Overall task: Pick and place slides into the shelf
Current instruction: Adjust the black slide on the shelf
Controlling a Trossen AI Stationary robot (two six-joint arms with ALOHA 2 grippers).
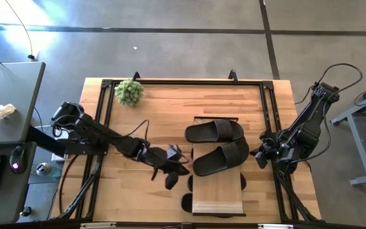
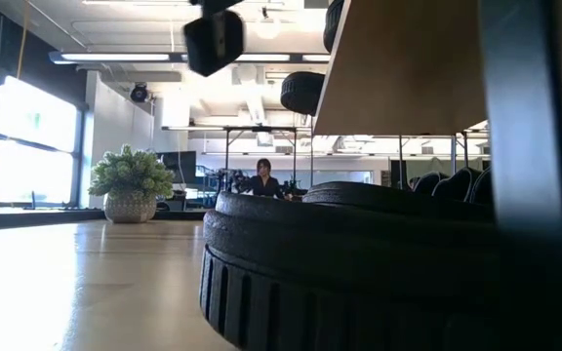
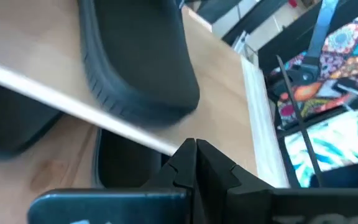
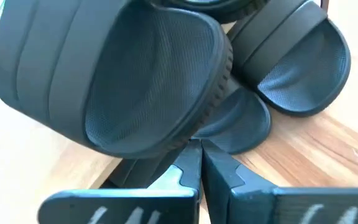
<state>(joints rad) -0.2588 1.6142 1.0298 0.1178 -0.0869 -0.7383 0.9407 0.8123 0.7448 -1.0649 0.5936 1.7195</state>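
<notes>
At the far left of the high view, the left arm (image 1: 100, 137) reached from its base at the table's left edge, stretched low and slanting across the wooden tabletop (image 1: 164, 121) toward the shelf. Its left gripper (image 1: 175, 160) hovered just beside the shelf's left edge, near a slide (image 1: 171, 181) lying on the tabletop. In the left wrist view, the fingers (image 3: 194, 162) met tip to tip with nothing between them, pointing at the shelf's pale plank edge, with one slide's heel (image 3: 142, 62) overhanging that edge and another slide (image 3: 126, 165) below the plank.

A small potted plant (image 1: 129, 92) stood near the table's far left corner.

The shelf (image 1: 218, 191) stood in the middle of the table, its long plank running from far to near. One slide (image 1: 213, 132) lay across its far end, partly off the plank to the left, and a second (image 1: 221, 157) lay across the plank just beside it. More dark slides showed under the plank at its near end (image 1: 187, 202).

On the right, the right arm (image 1: 310, 124) bent down from its base at the table's right edge. The right gripper (image 1: 260, 155) sat just to the right of the shelf, near the second slide's toe. In the right wrist view, its fingers (image 4: 191, 165) were pressed together, empty, aimed at the slide's toe end.

In the low view, a person (image 2: 262, 178) sat far off in the room.
</notes>
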